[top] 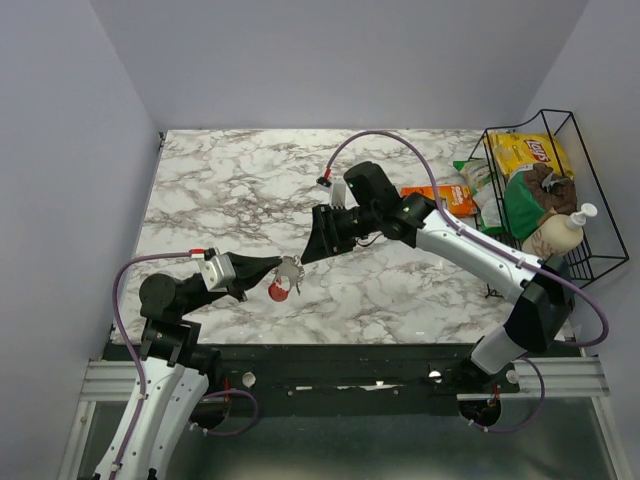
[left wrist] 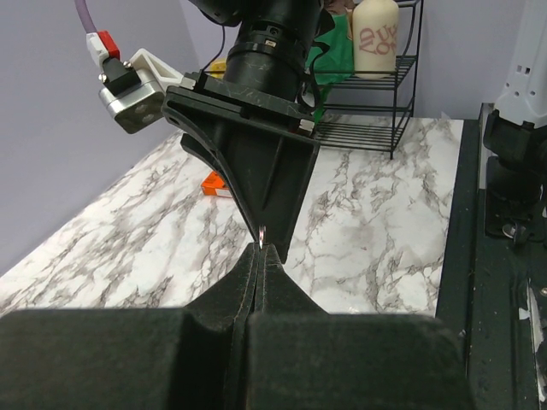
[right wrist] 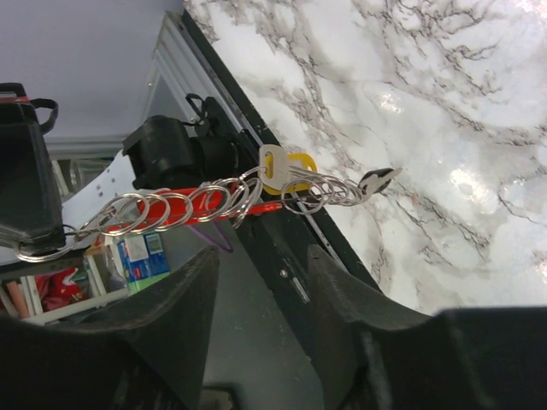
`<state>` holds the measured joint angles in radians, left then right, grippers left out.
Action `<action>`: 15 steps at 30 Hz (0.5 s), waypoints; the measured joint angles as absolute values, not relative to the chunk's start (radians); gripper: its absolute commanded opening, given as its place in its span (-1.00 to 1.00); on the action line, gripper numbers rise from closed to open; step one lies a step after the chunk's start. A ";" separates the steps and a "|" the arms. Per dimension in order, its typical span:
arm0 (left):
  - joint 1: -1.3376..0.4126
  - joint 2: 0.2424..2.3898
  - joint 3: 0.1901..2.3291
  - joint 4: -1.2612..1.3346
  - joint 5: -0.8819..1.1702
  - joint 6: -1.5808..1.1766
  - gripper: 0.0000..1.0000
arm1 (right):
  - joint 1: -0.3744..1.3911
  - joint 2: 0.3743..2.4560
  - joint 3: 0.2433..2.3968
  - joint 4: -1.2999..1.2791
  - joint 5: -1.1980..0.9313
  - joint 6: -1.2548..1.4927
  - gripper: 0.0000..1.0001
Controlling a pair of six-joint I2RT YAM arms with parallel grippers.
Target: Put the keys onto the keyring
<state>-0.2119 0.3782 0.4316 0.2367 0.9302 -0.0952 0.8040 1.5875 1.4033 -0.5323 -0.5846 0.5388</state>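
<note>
- Top external: wire basket (top: pixel 592 265), far right of the left gripper (top: pixel 278 264), holds yellow chip bag (top: pixel 530 152), green bag (top: pixel 522 205), pump bottle (top: pixel 560 232).
- Left gripper clenched on the keyring (right wrist: pixel 158 209); keys (right wrist: pixel 282 171) dangle at its tips.
- Right gripper (top: pixel 306 256) released, just beyond the left gripper's tips.

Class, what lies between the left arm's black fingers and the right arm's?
A bunch of silver rings and keys, red plastic head dangling; top view shows it.
</note>
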 measured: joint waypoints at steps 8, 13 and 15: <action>-0.212 0.377 0.431 0.237 0.929 -0.093 -1.00 | 0.804 1.557 1.397 -0.474 -0.624 0.561 0.18; -0.212 0.376 0.431 0.236 0.929 -0.092 -1.00 | 0.804 1.557 1.397 -0.463 -0.627 0.570 0.05; -0.212 0.372 0.431 0.236 0.928 -0.090 -1.00 | 0.804 1.559 1.397 -0.461 -0.628 0.574 0.01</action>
<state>-0.2119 0.3721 0.4313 0.2359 0.9283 -0.0898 0.8040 1.5589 1.3968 -0.4606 -0.6277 0.5739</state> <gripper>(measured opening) 0.009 0.530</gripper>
